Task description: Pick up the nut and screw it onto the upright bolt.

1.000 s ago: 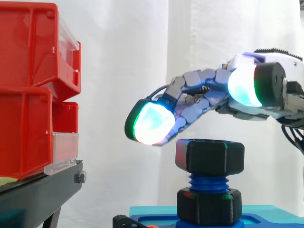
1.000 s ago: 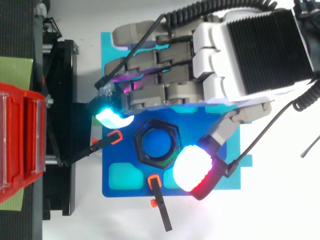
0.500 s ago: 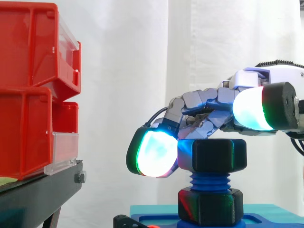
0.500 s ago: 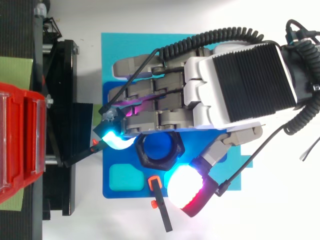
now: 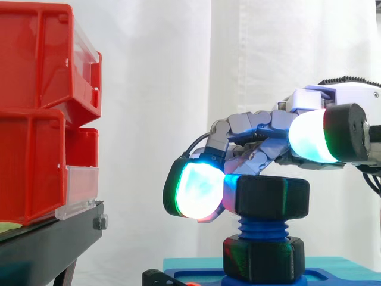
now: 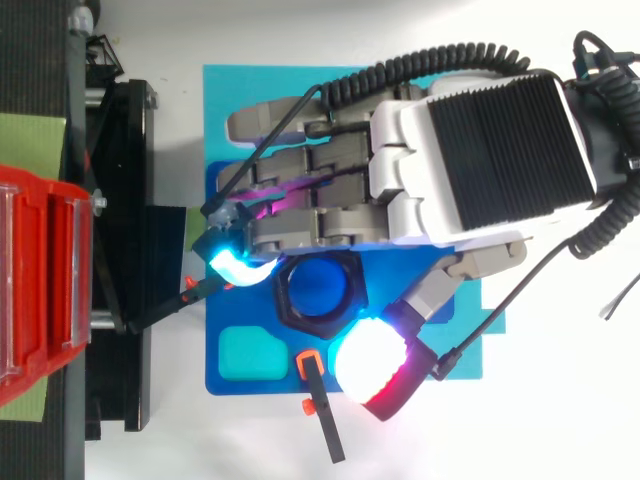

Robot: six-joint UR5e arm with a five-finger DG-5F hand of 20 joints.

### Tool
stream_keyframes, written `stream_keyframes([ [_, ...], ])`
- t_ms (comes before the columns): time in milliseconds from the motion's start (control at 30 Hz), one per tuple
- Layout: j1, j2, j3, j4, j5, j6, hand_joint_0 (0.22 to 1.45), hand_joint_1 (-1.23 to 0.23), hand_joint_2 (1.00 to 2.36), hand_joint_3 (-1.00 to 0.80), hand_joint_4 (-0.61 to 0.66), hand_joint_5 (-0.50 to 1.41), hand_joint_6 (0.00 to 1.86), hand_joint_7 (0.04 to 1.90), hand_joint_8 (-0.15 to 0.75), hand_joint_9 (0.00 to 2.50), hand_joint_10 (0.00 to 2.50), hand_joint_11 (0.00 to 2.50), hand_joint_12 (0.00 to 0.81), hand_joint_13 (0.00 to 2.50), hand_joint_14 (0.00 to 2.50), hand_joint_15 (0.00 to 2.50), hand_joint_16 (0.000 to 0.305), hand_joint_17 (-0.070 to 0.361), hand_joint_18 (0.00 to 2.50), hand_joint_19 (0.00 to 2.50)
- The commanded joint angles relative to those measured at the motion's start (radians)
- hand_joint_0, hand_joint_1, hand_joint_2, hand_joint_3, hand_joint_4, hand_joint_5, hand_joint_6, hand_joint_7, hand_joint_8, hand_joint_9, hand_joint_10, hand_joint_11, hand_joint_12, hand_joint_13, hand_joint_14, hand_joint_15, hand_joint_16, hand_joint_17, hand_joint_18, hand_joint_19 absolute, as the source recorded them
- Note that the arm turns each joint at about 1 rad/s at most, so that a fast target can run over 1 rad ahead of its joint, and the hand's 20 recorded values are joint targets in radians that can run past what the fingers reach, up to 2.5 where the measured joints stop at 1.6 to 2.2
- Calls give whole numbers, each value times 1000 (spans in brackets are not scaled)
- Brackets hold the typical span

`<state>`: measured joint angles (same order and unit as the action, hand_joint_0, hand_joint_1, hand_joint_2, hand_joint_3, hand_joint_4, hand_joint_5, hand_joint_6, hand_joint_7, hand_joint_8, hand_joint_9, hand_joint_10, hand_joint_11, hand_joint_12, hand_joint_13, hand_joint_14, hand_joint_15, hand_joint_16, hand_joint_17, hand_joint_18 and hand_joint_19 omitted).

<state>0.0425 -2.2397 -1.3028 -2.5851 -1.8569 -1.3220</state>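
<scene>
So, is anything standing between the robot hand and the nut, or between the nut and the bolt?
Nothing visible. The robot hand curls over the nut, one pad against its side, and the nut already sits on the blue bolt.

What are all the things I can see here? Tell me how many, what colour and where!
Nut: one, black, six-sided, at the top of the bolt.
Bolt: one, blue, upright on the base plate.
Lower nut: one, black, at the foot of the bolt.
Base plate: one, blue, on the board.
Board: one, cyan, under the base plate.
Clamps: two, black with orange tips, at the base plate's edges.
Bins: at least two, red, stacked at the left.
Stand: one, black, under the bins.
Sheet: one, green, beneath the bins.
Curtain: one, white, behind everything.
Hand: one, grey and white, over the nut, coming from the right.
</scene>
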Motion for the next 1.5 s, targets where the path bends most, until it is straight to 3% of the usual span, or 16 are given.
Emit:
stream_keyframes([
  [0, -7, 0, 0, 2, -2, 1, 513, -182, 1000, -500, 216, -78, 503, 1288, 244, 724, 0, 0, 203, 572, 0, 0, 17, 38, 223, 0],
  [200, -18, 0, 0, 0, -5, 0, 515, -192, 1000, -500, 194, -66, 500, 1438, 253, 741, 0, 0, 201, 598, 0, 0, 16, 36, 255, 0],
  [800, -35, 0, 0, 14, -11, 1, 522, -208, 1000, -500, 166, -62, 639, 1315, 277, 844, 0, 0, 180, 662, 0, 0, 14, 31, 327, 0],
  [1000, -36, 0, 0, 29, -11, 1, 527, -144, 1000, -500, 151, -33, 618, 1400, 270, 868, 0, 0, 177, 686, 0, 0, 13, 30, 355, 0],
  [1100, -36, 0, 0, 36, -11, 1, 525, -125, 1000, -500, 180, -19, 500, 1550, 266, 869, 0, 0, 178, 685, 0, 0, 14, 31, 347, 0],
  [1167, -33, 0, 0, 42, -11, 1, 524, -122, 1000, -500, 218, -47, 503, 1320, 261, 874, 0, 0, 186, 672, 0, 0, 15, 33, 337, 0],
  [1300, -30, 0, 0, 54, -11, 1, 522, -122, 1000, -500, 256, -76, 504, 1063, 241, 835, 0, 0, 193, 632, 0, 0, 16, 36, 299, 0],
  [1467, -27, -1, 0, 89, -27, 1, 518, -124, 1000, -500, 190, -110, 503, 797, 226, 797, 0, 0, 198, 606, 0, 0, 18, 41, 280, 0],
])
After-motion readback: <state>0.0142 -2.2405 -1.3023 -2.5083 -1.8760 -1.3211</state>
